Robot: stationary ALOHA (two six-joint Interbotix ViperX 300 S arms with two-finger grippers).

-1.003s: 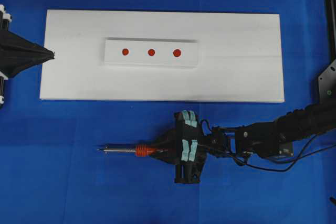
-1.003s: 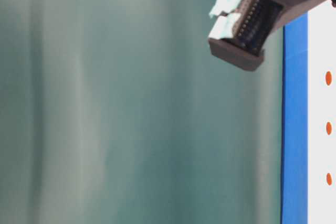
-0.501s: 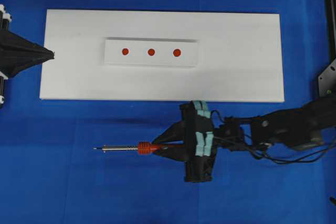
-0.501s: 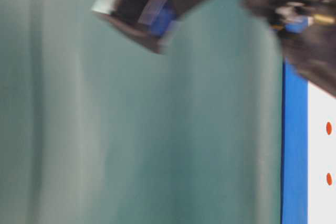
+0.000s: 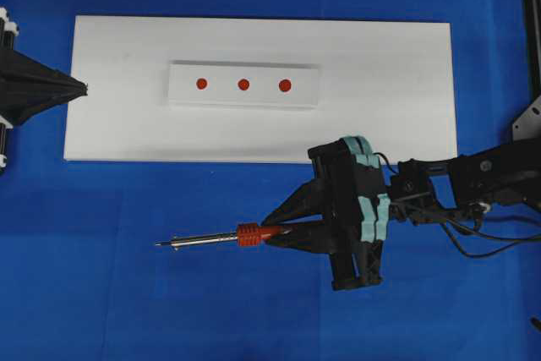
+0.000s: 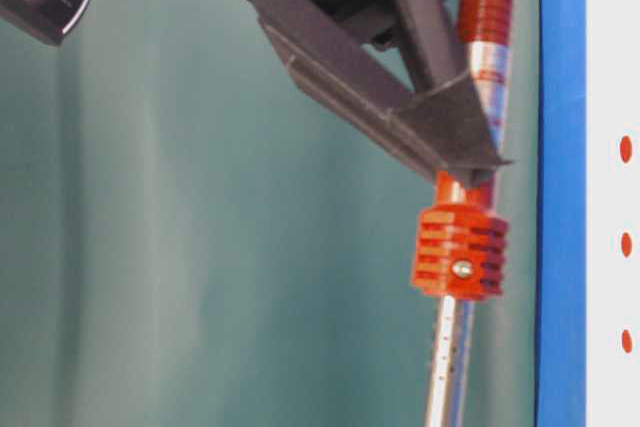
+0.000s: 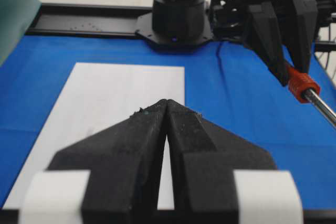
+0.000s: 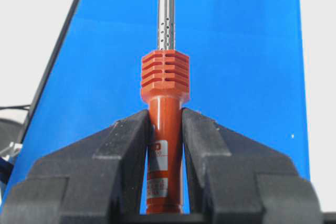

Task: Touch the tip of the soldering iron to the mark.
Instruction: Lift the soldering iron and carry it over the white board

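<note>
The soldering iron [image 5: 221, 239] points left above the blue cloth, in front of the white board. My right gripper [image 5: 277, 232] is shut on its red-orange handle just behind the ribbed collar [image 8: 165, 76]; the silver shaft [image 8: 166, 19] runs straight ahead of the jaws. The tip [image 5: 158, 245] hangs off the board. Three red marks [image 5: 243, 84] sit in a row on a raised white strip [image 5: 304, 90] far from the tip. My left gripper [image 5: 84, 87] is shut on nothing at the board's left edge, fingertips together [image 7: 167, 103].
The white board [image 5: 389, 116] lies across the blue cloth [image 5: 101, 293]. A black cord [image 5: 473, 247] trails under the right arm. A black rail [image 5: 531, 23] runs along the right edge. The other arm's base [image 7: 177, 14] stands beyond the board's far end.
The right gripper has carried the iron up off the cloth and to the right, coming close to the table-level camera. The left gripper has not moved.
</note>
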